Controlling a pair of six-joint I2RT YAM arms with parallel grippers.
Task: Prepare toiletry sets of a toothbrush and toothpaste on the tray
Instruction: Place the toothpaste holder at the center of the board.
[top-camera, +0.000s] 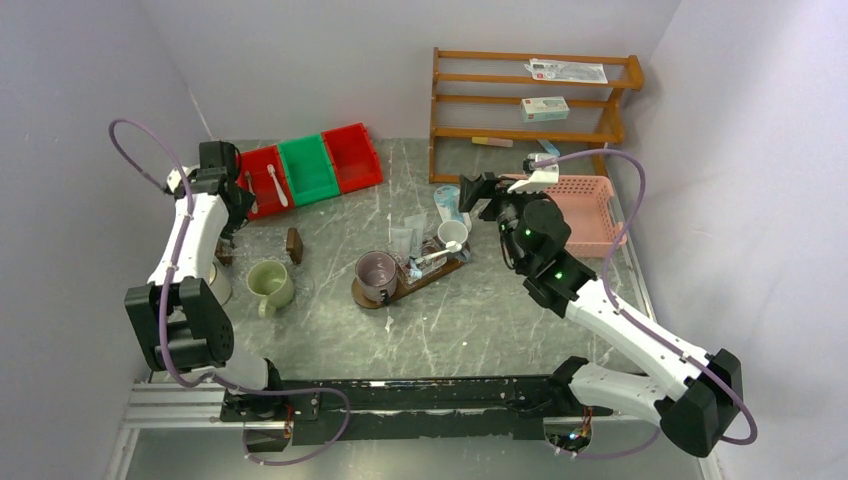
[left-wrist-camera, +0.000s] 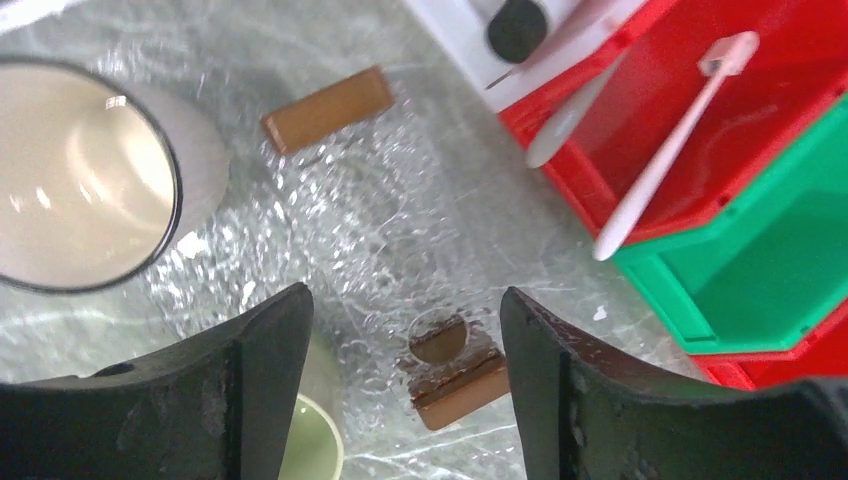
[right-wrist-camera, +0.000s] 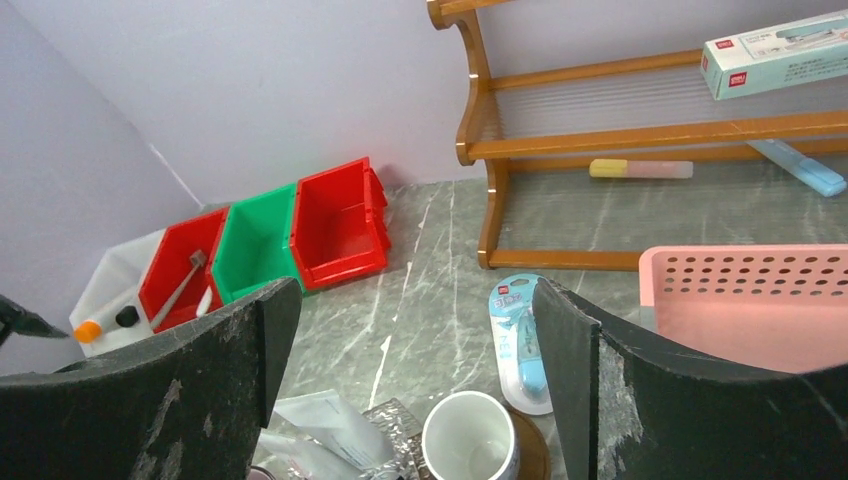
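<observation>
I'm eyeing the toothbrush in the red bin: probably light, stiff and slippery, so I'm planning a mid-handle pinch. The left gripper and right gripper are gaping, empty.

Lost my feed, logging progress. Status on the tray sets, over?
Left gripper and right gripper open, empty. Tray: purple mug, white cup, toothbrush between. Green mug off tray; spare toothbrush in red bin. Brown block under left gripper.
</observation>
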